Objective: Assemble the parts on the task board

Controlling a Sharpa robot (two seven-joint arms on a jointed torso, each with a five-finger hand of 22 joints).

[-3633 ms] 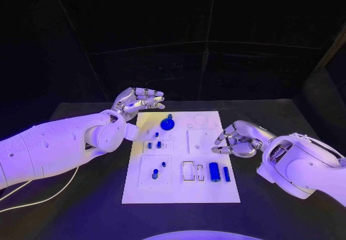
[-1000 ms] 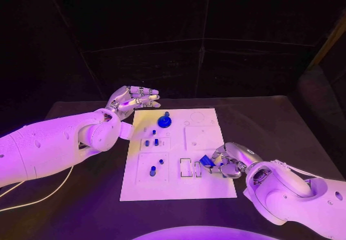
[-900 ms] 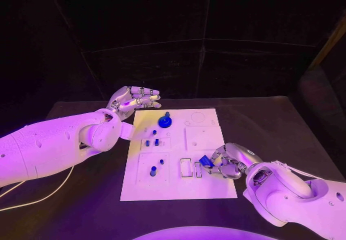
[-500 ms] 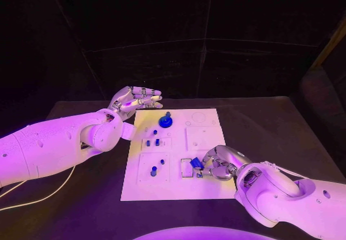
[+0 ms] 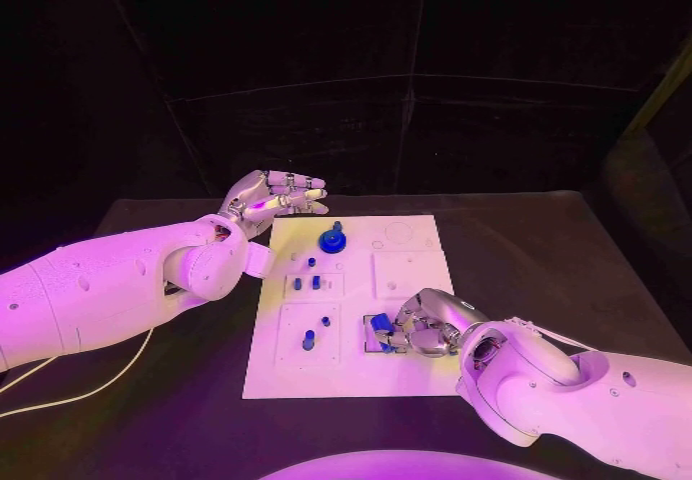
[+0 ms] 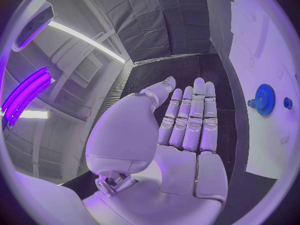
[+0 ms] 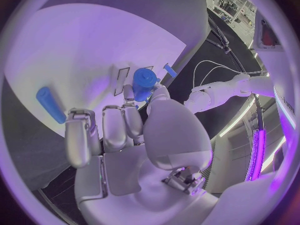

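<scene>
Right hand (image 5: pixel 421 328) fingers clamped on the blue cylinder (image 7: pixel 144 83), at 5 o'clock on the task board (image 5: pixel 411 375); likely rigid, light, smooth, best pinched mid-barrel; left hand (image 5: pixel 271 200) fingers apart

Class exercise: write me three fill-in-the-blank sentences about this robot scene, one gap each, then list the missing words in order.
1. The blue cylinder is held by the robot's ____ hand.
2. The left hand hovers beyond the far left corner of the task board and holds ____.
3. The blue gear sits at the board's ____ end, away from the robot.

Missing words: right; nothing; far
</scene>
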